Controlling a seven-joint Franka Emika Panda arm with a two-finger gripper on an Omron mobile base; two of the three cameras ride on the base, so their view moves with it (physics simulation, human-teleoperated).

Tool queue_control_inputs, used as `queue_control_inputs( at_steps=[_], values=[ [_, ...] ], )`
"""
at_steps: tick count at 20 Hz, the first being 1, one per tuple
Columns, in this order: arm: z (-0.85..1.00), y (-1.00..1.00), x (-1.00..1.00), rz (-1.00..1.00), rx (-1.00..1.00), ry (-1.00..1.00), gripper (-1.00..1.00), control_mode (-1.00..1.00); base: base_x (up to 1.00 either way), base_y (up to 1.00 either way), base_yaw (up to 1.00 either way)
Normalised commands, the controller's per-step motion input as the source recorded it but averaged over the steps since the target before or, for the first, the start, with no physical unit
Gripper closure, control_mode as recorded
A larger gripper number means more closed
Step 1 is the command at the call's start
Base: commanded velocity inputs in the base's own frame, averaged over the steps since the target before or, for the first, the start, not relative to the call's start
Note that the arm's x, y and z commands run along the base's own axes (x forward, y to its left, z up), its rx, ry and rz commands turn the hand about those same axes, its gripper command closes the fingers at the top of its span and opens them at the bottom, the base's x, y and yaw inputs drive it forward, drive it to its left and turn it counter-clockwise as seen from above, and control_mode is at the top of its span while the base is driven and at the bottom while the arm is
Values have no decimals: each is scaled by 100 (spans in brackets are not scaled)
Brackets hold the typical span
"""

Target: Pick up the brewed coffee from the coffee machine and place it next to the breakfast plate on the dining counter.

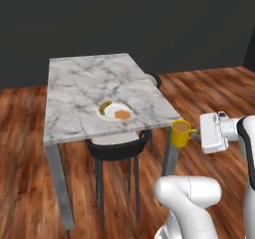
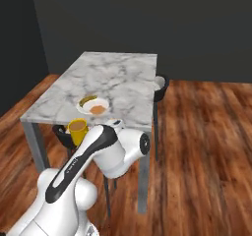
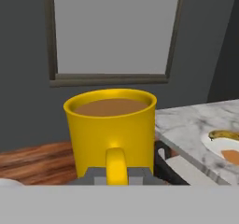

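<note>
— Left base view: the gripper (image 1: 195, 132) holds the brewed coffee (image 1: 180, 133) by its handle, off the dining counter's (image 1: 74, 83) near corner.

— Right base view: the breakfast plate (image 2: 91, 105) waits nearby.

— Hand view: fingers (image 3: 135, 174) clamp the handle; the full mug may spill if tilted.

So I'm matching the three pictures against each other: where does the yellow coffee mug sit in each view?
Left base view: yellow mug right of centre, just off the marble table's near right corner.
Right base view: lower left, mug before the table's near edge.
Hand view: centre, mug close up.
Shared landmark: breakfast plate on the table.
</note>
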Motion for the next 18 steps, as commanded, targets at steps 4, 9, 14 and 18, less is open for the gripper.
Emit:
queue_control_inputs(
  at_steps=[4,9,14,18],
  values=[
    [0,0,0,0,0,0,100,100,92,3,0],
    [0,0,0,0,0,0,100,100,92,9,0],
    [0,0,0,0,0,0,100,100,80,25,0],
    [-9,8,56,4,-2,0,100,-100,17,6,1]
  ],
)
